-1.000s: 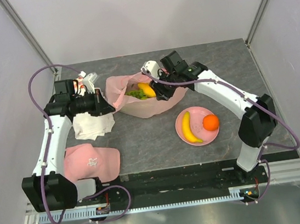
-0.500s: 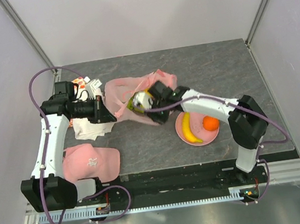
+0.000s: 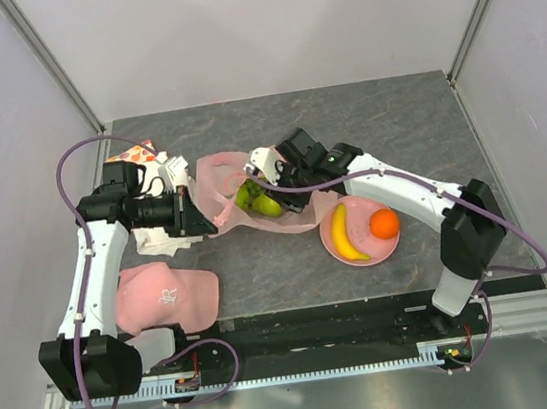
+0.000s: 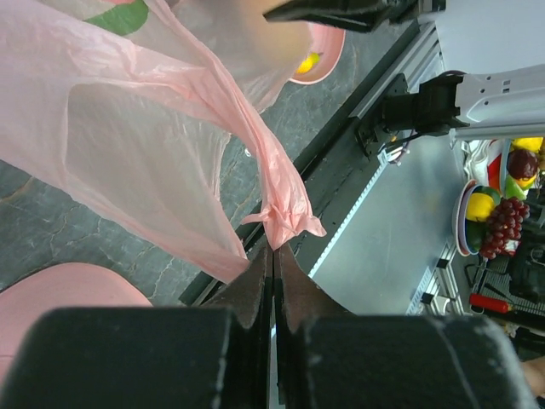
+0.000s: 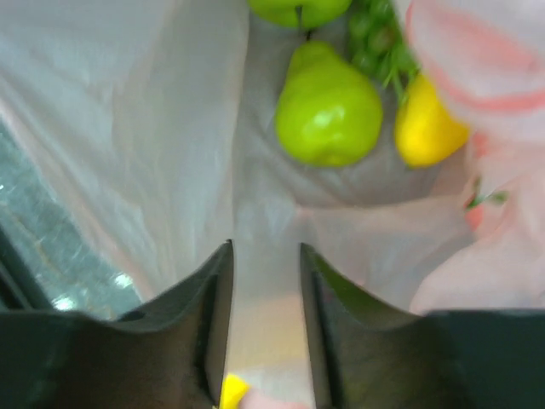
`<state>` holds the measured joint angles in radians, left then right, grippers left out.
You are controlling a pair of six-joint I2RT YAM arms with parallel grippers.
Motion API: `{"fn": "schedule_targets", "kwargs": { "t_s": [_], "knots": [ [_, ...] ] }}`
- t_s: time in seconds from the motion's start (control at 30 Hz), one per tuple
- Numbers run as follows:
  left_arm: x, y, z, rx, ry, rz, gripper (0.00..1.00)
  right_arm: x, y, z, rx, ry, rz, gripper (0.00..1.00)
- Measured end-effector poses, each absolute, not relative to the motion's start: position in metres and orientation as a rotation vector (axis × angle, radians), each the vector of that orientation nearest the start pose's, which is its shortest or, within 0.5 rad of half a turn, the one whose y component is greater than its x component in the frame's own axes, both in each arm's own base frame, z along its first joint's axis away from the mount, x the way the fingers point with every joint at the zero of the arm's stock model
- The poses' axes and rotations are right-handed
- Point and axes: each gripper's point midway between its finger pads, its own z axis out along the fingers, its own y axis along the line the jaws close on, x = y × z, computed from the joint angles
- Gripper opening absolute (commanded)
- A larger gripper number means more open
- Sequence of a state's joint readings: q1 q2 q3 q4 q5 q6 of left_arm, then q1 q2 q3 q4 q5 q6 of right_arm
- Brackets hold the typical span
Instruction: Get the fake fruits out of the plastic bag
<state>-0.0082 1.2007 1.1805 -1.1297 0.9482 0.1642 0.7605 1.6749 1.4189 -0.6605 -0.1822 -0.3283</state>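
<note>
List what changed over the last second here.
The right claw swept nearward, then back over the translucent pink plastic bag, which slid nearward and sagged flatter. The left claw drifted nearward, still pinching the bag's handle. The yellow plastic banana and orange on the pink round plate stayed put.

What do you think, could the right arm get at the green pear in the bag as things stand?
Probably yes: the right gripper stands open at the plastic bag mouth, with the green pear uncovered ahead; the left gripper pinches the bag's edge.
</note>
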Motion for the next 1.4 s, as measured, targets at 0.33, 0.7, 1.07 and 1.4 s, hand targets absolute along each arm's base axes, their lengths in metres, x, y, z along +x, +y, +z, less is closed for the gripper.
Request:
{"fn": "schedule_targets", "kwargs": {
  "t_s": [0.33, 0.7, 1.07, 1.4],
  "knots": [
    [0.2, -0.141, 0.226, 0.454, 2.383, -1.198, 0.01, 0.345, 0.346, 0.107, -1.397, 2.128, 0.352, 0.86],
    [0.204, -0.141, 0.226, 0.461, 2.37, -1.191, 0.02, 0.376, 0.36, 0.065, -1.427, 2.179, 0.26, 0.88],
    [0.21, -0.141, 0.22, 0.444, 2.4, -1.209, 0.02, 0.372, 0.349, 0.061, -1.494, 2.209, 0.211, 0.42],
    [0.215, -0.141, 0.217, 0.438, 2.41, -1.213, 0.01, 0.36, 0.356, 0.184, -1.381, 1.961, 0.339, 0.33]
  ]
}}
